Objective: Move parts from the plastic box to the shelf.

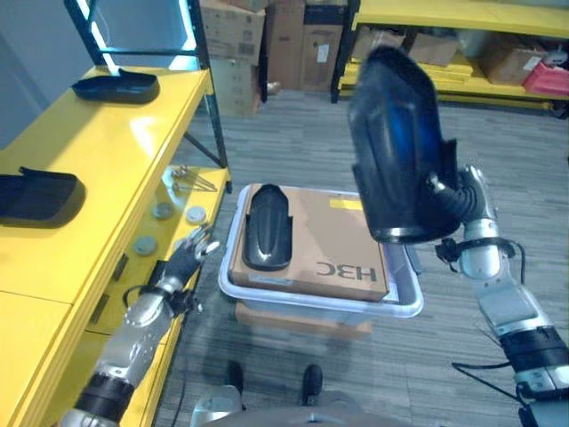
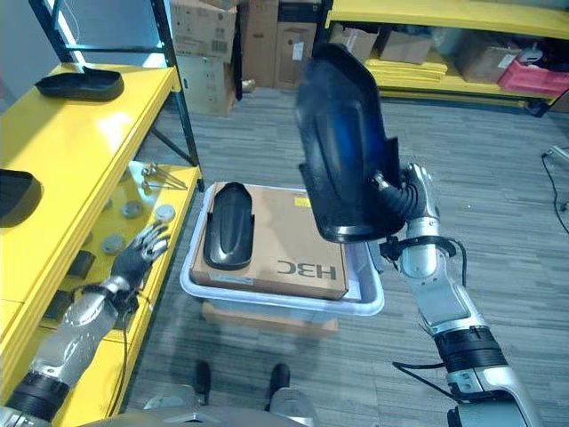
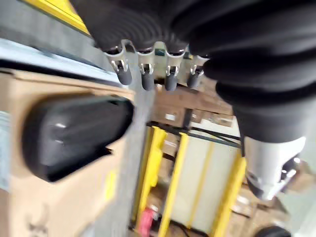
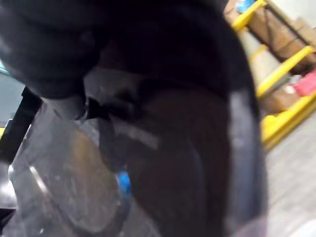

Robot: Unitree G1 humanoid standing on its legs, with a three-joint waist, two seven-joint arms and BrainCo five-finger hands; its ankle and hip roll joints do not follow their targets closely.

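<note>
The right robot hand [image 2: 404, 200] is raised over the floor with its fingers curled round the right edge of a large glossy black plastic part [image 2: 342, 147], a curved shell held upright above the right half of the plastic box [image 2: 369, 302]; in the right wrist view the dark inside of that shell [image 4: 187, 148] lies just past the hand's ribbed cover. The box is a clear, pale tub standing on a brown carton at about 6 o'clock in the head views, and a flat cardboard sheet [image 2: 284, 236] lies across its top. A second, smaller black part [image 2: 227, 224], long and rounded, rests on the left end of that cardboard, at roughly 9 o'clock from the held shell. The left robot hand [image 2: 140, 249] hangs empty beside the yellow shelf [image 1: 107, 151], fingers straight and relaxed, just left of the box; its wrist view looks past the dark fingertips [image 3: 147, 81] at the smaller part [image 3: 74, 133] on the cardboard. Two more black parts already lie on the upper shelf board: one [image 1: 116, 86] at about 11 o'clock, the other [image 1: 40, 196] at 9 o'clock near the picture's edge. On the lower shelf board sit a few round metal discs [image 1: 162, 211] and a small bundle of metal pieces [image 1: 185, 181]. Cardboard cartons [image 1: 233, 36] are stacked at 12 o'clock, with further yellow racking [image 1: 444, 13] at 1 o'clock.
</note>
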